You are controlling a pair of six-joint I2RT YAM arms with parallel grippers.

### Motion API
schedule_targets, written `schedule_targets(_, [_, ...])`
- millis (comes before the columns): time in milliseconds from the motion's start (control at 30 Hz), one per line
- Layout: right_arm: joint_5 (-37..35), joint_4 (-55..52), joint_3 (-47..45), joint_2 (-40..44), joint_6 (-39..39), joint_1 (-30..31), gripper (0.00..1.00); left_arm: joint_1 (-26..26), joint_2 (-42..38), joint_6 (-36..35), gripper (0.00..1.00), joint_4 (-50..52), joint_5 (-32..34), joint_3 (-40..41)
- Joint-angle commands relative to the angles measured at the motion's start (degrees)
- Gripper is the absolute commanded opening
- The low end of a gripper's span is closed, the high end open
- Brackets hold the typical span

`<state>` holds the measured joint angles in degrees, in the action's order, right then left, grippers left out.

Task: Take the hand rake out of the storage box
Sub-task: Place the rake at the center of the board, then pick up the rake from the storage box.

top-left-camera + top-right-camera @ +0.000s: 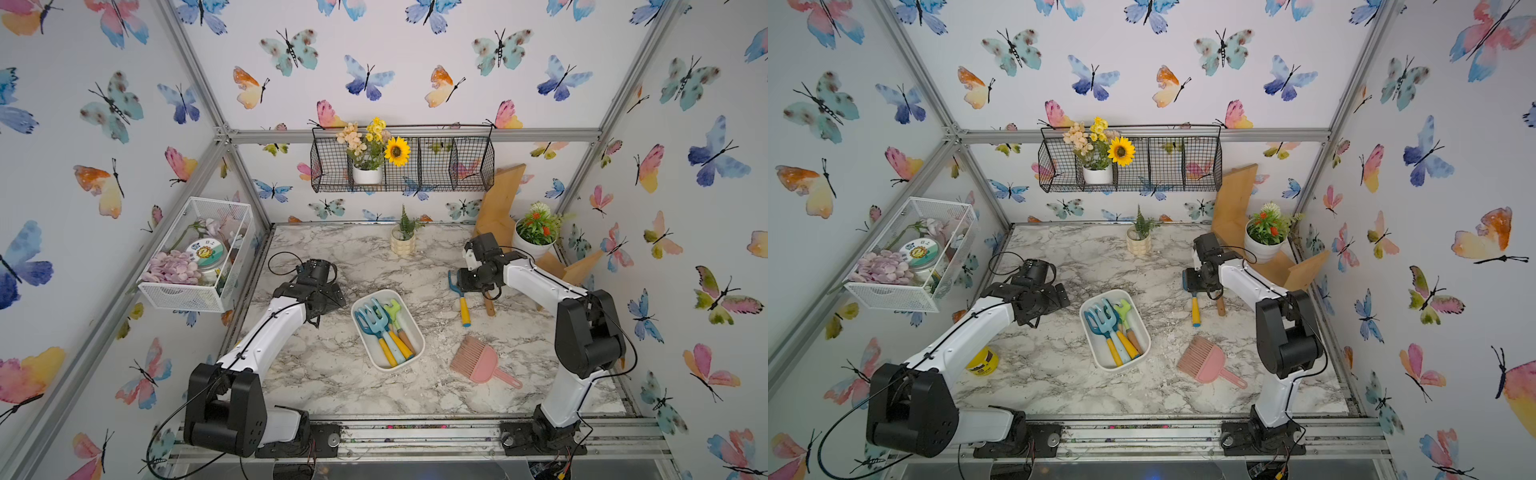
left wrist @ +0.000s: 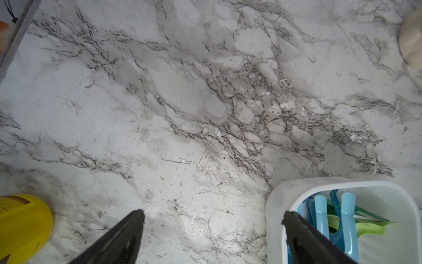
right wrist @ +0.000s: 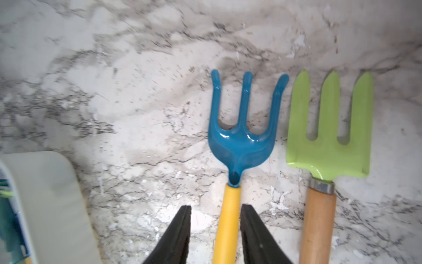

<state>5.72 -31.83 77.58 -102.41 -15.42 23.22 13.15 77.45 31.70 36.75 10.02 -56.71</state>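
A blue three-tined hand rake (image 3: 242, 141) with a yellow handle (image 1: 464, 311) lies flat on the marble table, outside the white storage box (image 1: 384, 368), to the box's right. My right gripper (image 3: 215, 208) is part open above the rake, with marble showing between one finger and the handle. The rake's head sits under the gripper (image 1: 461, 286) in both top views. My left gripper (image 2: 213, 214) is wide open and empty, over bare marble at the box's (image 2: 278, 198) left corner. Several blue and green tools (image 1: 374, 320) lie in the box.
A green fork (image 3: 328, 146) with a wooden handle lies beside the rake. A pink dustpan brush (image 1: 482, 361) lies in front of them. A yellow jar (image 1: 982, 361) stands by the left arm. A cream pot (image 1: 402, 245) and a white flowerpot (image 1: 534, 237) stand at the back.
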Motion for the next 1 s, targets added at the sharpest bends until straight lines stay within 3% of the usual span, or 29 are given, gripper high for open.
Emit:
schedule_targets(0, [-1.27,-1.07,0.61,3.28,-0.32,6.69,0.43,0.21,0.05,-0.24,1.0,0.95,1.1,-1.6])
schedule_targets(167, [-4.75,2.31,-0.5,5.03,-4.37,20.76,0.43,0.11,0.83,0.0,1.0,1.01,0.97,-2.55])
schedule_targets(367, [-7.19,5.38,0.49,2.6,-8.63,32.31,0.43,0.12,0.55,0.46,1.0,1.1,0.79,-2.54])
schedule_targets(633, [-8.17,4.42,2.58,-3.51,-9.96,37.65,0.44,0.04,-0.28,0.77,1.0,1.45,0.94,-2.19])
schedule_targets(967, [-9.77,4.08,1.62,-6.63,-11.81,39.2,0.43,0.04,-0.9,0.99,1.0,1.35,1.14,-1.82])
